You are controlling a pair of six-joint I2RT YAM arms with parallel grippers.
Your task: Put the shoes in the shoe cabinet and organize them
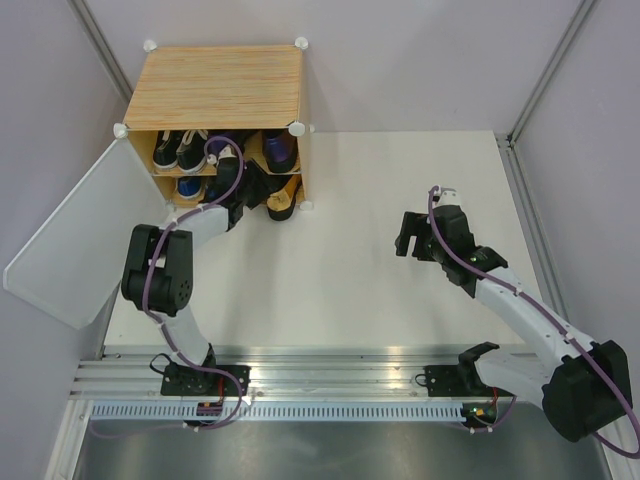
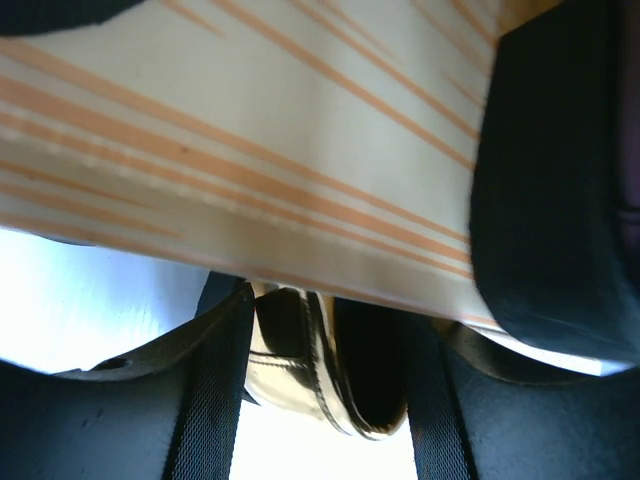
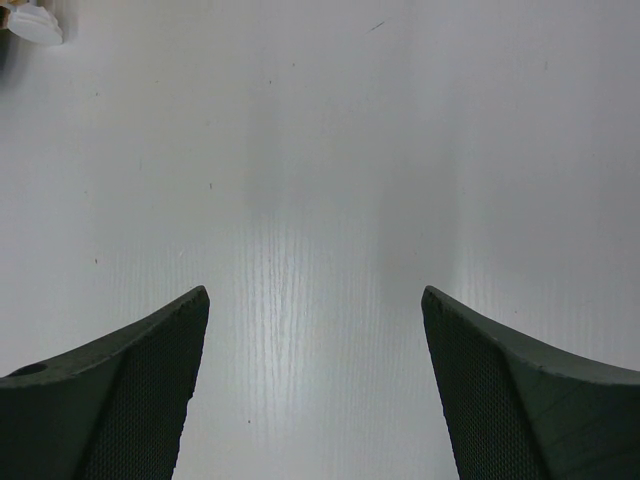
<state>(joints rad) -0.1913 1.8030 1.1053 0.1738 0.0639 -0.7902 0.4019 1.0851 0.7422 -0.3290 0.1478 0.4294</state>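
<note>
The shoe cabinet (image 1: 220, 85) sits at the back left of the counter (image 1: 350, 270), with its door (image 1: 80, 240) swung open. The left jaws reach into the bottom shelf, spread apart, with a shiny gold heel (image 2: 300, 365) between them. The right jaws hang wide open above the counter.

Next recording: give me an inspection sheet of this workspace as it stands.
Surface: white table.
Job's things: cabinet, door swung open; black sneakers, purple heels on upper shelf; blue sneaker, gold heel on lower, gold heel poking out.
Clutter: nothing seen.
Claws: left claw in lower shelf, spread, gold heel between its fingers; right claw open over table, empty.
Cables: purple cables along both arms.
Surroundings: pale walls, metal rail at near edge.
</note>
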